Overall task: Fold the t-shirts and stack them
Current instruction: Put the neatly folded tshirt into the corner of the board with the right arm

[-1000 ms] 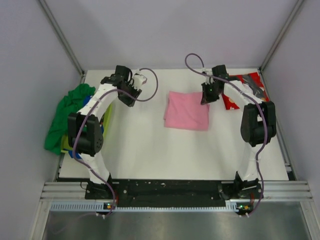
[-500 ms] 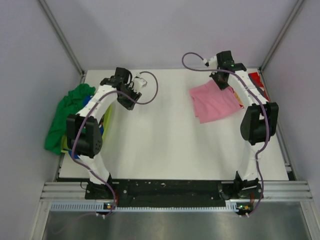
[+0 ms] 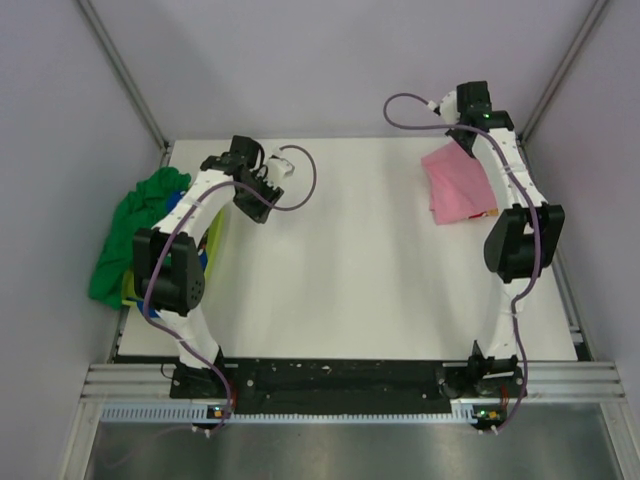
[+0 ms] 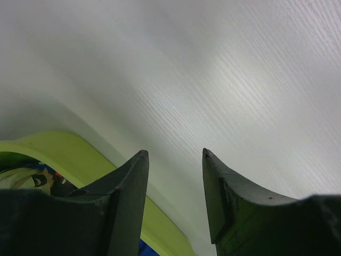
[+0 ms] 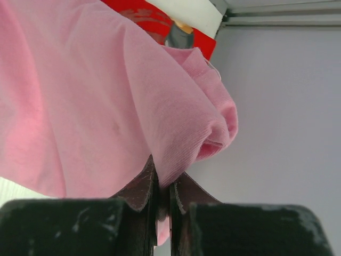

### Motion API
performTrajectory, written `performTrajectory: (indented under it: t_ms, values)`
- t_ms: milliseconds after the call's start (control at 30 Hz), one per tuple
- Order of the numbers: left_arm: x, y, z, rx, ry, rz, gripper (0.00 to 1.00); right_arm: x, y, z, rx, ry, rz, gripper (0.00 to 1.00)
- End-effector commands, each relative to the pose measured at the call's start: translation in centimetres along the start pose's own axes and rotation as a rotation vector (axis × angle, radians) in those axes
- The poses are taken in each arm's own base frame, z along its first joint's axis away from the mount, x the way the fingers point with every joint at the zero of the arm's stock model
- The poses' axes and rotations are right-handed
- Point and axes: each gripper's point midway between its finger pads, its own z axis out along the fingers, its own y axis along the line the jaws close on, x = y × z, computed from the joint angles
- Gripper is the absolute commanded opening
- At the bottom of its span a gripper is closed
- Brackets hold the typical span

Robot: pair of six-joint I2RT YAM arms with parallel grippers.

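A pink cloth t-shirt [image 3: 458, 185] is pinched by the closed right gripper [image 5: 162, 181] at the far-right corner. Red printed cloth [image 5: 154, 21] beyond is shown clearly by the wrist view alone. The left gripper [image 4: 173, 156] is seen parted, empty.

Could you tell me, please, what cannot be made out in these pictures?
Top view: the pink shirt and the right arm cover nearly all of the red shirt; the right wrist view shows only a corner.
Top view: the left arm hides most of the cloth beside the green shirt.
Left wrist view: a printed face by the yellow-green rim of a bin is cut off by a finger and the frame edge.
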Motion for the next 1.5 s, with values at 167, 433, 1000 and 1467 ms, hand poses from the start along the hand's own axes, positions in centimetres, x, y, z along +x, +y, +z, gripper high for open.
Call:
performTrajectory:
  t_ms: [167,433,1000,1467]
  values:
    - [-1.3,0.2,-1.1,-0.005,-0.034,0.021,0.50,-0.6,-6.1,-2.8,0.131,-0.061,0.006,0.00]
    - [-1.2,0.3,-1.2,-0.007,-0.028,0.026,0.51,0.6,-7.9,-1.3,0.161,-0.042,0.021,0.00]
    - [-1.2,0.4,-1.3,-0.007,-0.003,0.023,0.53,2.3,-11.2,8.2,0.293,-0.051,0.075,0.00]
    - [-1.5,0.6,-3.1,-0.041,-0.020,0.030,0.54,-1.7,-19.5,-0.4,0.650,-0.260,0.355,0.99]
